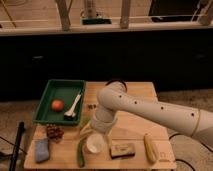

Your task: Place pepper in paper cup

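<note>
Overhead, roughly: the white arm (pixel 150 111) comes in from the right and bends down over the wooden worktop (pixel 137 92). Its tool (pixel 96 131) hangs low at the front-left part of the worktop, just above the rim of the paper cup (pixel 95 144). The tool is released.

The paper cup stands upright directly below the tool, white, its pale inside showing. The pepper (pixel 80 152) lies flat on the worktop, below and to the left of the tool, touching or just beside the cup's left side, outside the cup. It is long, slim, green and gently curved.

No writing or brand can be read on anything.

Right of the tool, beside the cup: a small tan block with dark sides (pixel 122 150). Further right: a yellow banana-like object (pixel 150 148), near the worktop's front-right edge. Left of the tool: a cluster of small brown pieces (pixel 54 132), and below that a blue-grey sponge-like pad (pixel 42 149) at the front-left corner. Up and left of the tool: a green tray (pixel 46 97) holding an orange-red round fruit (pixel 57 105) and a white spoon (pixel 73 107).

Surface: pale wood with rounded corners. Floor around is speckled grey. Behind the worktop runs a long dark cabinet front under a light counter (pixel 105 27), with pale upright posts above it. A dark pole (pixel 19 145) stands at the far left.
</note>
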Motion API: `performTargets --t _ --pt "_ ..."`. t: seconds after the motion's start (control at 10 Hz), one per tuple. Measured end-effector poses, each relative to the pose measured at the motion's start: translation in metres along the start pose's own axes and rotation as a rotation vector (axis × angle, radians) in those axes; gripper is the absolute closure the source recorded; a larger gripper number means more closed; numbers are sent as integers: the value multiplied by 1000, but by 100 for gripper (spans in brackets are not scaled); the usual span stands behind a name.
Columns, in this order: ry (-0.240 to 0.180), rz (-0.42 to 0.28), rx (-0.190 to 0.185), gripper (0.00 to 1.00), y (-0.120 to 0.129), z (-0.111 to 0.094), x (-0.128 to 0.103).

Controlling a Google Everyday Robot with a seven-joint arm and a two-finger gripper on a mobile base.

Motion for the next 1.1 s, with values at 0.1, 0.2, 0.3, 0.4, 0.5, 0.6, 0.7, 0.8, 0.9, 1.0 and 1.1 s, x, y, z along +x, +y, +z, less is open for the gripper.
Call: performTargets --t 0.1,0.2,0.3,0.4,0.5,0.6,0.7,0.8,0.9,1.0,1.1 --pt "0 0 -1 20 -1 0 -1" --pt "-1 0 -3 20 -1 0 -1" --pt "-1 0 -3 20 -3 0 -1" --pt "-1 -1 -7 20 -3 0 -2" --pt "-2 0 -9 20 -3 0 -2" --pt "-2 1 -9 20 -3 0 -2" --pt "-2 1 -9 20 -3 0 -3" --pt "-4 -1 -9 20 -4 0 -3" --pt "-4 0 -7 20 -4 0 -2" --pt "-6 2 -8 20 -4 0 0" --pt "-7 3 -8 20 -4 0 1"
